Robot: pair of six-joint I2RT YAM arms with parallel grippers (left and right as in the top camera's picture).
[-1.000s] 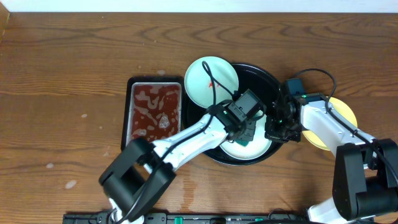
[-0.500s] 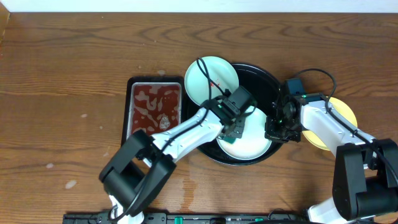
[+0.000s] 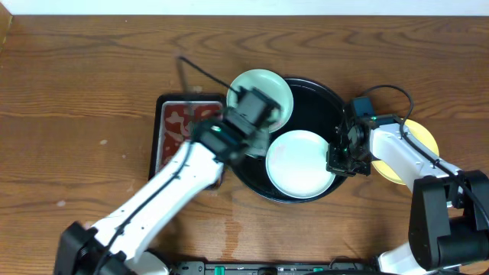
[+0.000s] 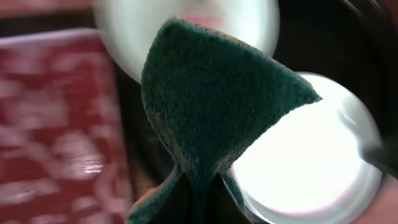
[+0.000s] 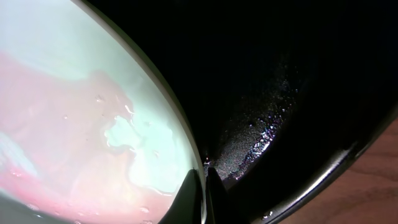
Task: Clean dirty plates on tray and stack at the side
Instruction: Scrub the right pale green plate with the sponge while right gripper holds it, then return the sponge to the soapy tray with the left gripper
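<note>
Three plates are showing: a mint plate (image 3: 299, 162) is lying in the black tray (image 3: 321, 95), a second mint plate (image 3: 267, 88) is overlapping its rim, and a yellow plate (image 3: 425, 136) is sitting on the bench (image 3: 76, 114). The left end effector (image 3: 254, 107) is clamping a green sponge (image 4: 211, 112); the right end effector (image 5: 200, 193), tips together, is touching the first plate's edge

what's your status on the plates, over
Left tool shut on green sponge. Right tool shut on rim of plate in black tray. Pink smears on plate. Nothing over it.
</note>
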